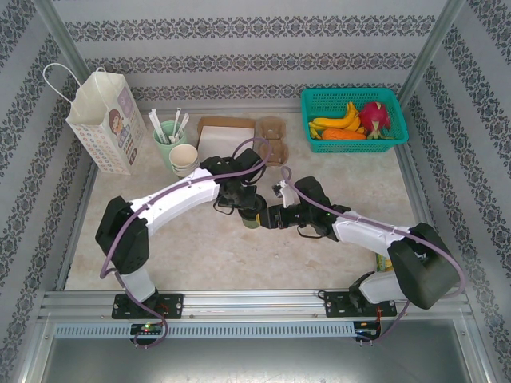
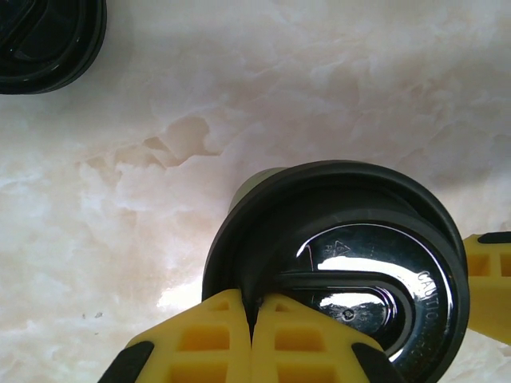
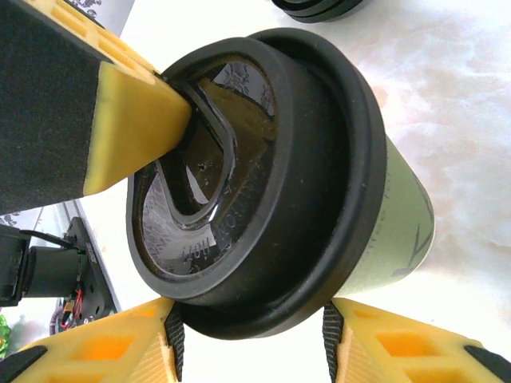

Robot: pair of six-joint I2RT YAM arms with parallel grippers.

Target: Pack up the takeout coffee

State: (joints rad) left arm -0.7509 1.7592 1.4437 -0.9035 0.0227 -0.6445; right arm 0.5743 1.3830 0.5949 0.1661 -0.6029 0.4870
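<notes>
The takeout coffee (image 1: pixel 251 217) is seen upright on the counter (image 1: pixel 200 247) at mid-scene, touched on its lid by the closed left claw (image 2: pixel 254 307) and flanked by the half-wide right claw (image 3: pixel 251 343), a firm hold not being discernible, so transfer into the far-left paper bag (image 1: pixel 104 128) is judged still undone.

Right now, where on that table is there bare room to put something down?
Bare marble lies near the front, between the left arm and the rail, and on the right between the green basket and the right arm. The back-left is crowded: paper bag, mug, cup stack, cardboard trays; the takeout coffee sits mid-table.
</notes>
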